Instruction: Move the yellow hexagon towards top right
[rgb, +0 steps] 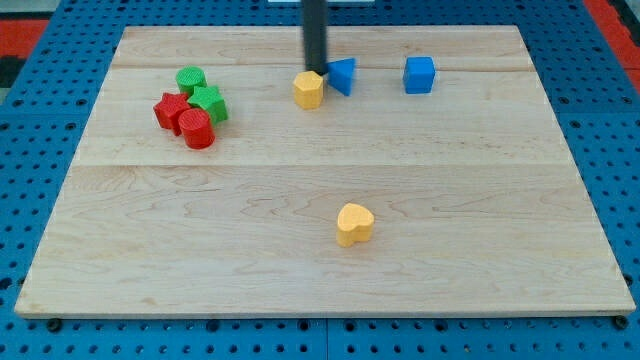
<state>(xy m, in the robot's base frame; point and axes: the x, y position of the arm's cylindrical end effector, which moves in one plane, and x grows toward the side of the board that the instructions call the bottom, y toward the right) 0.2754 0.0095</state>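
The yellow hexagon (308, 89) sits on the wooden board (320, 180) near the view's top, a little left of centre. My tip (315, 70) comes down from the top edge as a dark rod and ends just behind the hexagon, at its upper right edge, seemingly touching it. A blue triangular block (342, 75) lies right beside the hexagon on its right, close to the rod.
A blue cube (419, 74) sits further right near the top. A yellow heart-shaped block (354, 224) lies below centre. At upper left a cluster: green cylinder (191, 79), green block (209, 103), red star (170, 108), red cylinder (196, 129).
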